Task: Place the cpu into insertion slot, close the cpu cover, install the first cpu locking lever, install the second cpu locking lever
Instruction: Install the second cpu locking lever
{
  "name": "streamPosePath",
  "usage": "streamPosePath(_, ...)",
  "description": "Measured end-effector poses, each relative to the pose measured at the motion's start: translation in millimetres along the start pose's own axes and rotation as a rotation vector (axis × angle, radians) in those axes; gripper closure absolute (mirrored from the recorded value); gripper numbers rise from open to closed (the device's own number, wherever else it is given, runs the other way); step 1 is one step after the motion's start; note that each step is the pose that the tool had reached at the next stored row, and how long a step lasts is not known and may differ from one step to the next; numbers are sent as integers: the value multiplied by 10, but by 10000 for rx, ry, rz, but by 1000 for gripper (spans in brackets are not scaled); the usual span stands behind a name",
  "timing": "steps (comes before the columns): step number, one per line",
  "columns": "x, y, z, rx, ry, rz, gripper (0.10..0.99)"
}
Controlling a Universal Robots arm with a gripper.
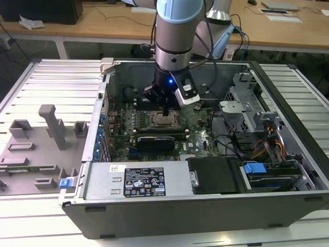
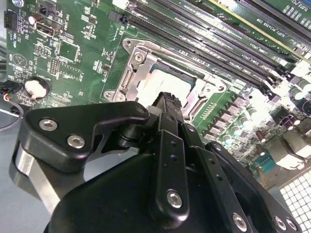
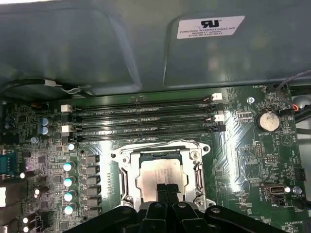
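The cpu (image 3: 156, 174) lies flat in the insertion slot (image 3: 160, 154) on the green motherboard, its silver-grey top showing. The cpu cover (image 3: 127, 175), a silver frame, lies down around it, and the chip shows through its window. My gripper (image 3: 167, 188) hangs just over the chip's near edge, its two black fingertips pressed together with nothing between them. The second wrist view has the fingertips (image 2: 167, 99) over the bright cpu (image 2: 148, 83) and the cover (image 2: 127, 80). From the exterior view, my gripper (image 1: 165, 110) points straight down at the cpu (image 1: 163, 121) inside the open computer case.
Long black memory slots (image 3: 146, 115) run beside the socket, with the case wall (image 3: 97, 43) behind them. A black card (image 1: 157, 140) lies nearer the case front. Drive bays and cables (image 1: 257, 149) fill the exterior view's right. A grey fixture tray (image 1: 36, 149) sits on the exterior view's left.
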State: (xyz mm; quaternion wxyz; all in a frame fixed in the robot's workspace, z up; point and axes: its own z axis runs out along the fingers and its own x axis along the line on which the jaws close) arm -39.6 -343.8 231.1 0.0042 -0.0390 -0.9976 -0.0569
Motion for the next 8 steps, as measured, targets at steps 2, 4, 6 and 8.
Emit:
streamPosePath(2,0,0,0,1,0,-1,980)
streamPosePath(4,0,0,0,1,0,0,980)
streamPosePath(6,0,0,0,5,0,-1,980)
streamPosePath(8,0,0,0,6,0,-1,980)
